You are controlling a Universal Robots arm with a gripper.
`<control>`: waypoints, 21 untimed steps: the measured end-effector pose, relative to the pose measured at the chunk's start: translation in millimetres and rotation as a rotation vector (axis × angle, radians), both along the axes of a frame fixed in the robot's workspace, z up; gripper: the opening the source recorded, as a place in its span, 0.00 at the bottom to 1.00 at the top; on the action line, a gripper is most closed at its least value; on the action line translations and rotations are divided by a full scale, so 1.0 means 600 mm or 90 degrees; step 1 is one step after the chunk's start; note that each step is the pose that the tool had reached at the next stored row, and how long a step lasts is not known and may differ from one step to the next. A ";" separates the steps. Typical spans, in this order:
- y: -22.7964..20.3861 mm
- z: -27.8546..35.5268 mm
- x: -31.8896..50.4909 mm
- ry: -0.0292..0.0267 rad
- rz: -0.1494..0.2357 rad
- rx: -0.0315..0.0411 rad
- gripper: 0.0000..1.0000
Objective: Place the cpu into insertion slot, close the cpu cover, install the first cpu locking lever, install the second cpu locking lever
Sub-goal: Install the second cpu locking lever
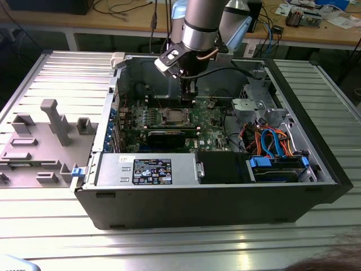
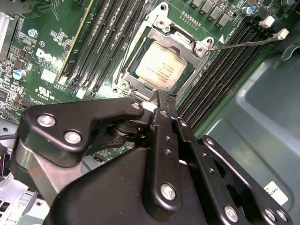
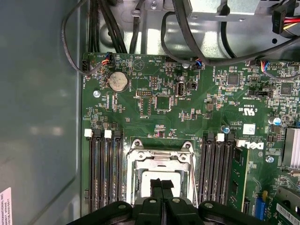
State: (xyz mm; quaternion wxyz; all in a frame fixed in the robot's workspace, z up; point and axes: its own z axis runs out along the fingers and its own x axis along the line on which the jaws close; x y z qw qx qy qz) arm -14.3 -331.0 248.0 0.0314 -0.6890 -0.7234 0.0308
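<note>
Cpu (image 2: pixel 161 69) seated flat in insertion slot (image 2: pixel 199 75), dull silver top facing up, framed by cpu cover (image 2: pixel 184 41) lying closed around it. Green motherboard (image 3: pixel 187 117) all around, long memory slots (image 2: pixel 101 47) flanking both sides of the socket. Thin locking lever (image 2: pixel 243 43) sticking out sideways past the socket corner, over the far memory slots. Gripper (image 2: pixel 165 101) poised just above the socket edge, black fingers (image 3: pixel 161 187) pressed together, clamped on nothing. Computer case (image 1: pixel 225 197) lying open on a ribbed metal table (image 1: pixel 56 226) in the exterior view, arm reaching down inside.
</note>
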 end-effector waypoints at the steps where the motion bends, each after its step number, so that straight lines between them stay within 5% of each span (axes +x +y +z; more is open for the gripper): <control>1: 0.0000 0.000 -0.001 0.0000 0.000 0.0000 0.11; 21: 0.0000 -0.004 -0.009 0.0000 0.000 0.0000 0.11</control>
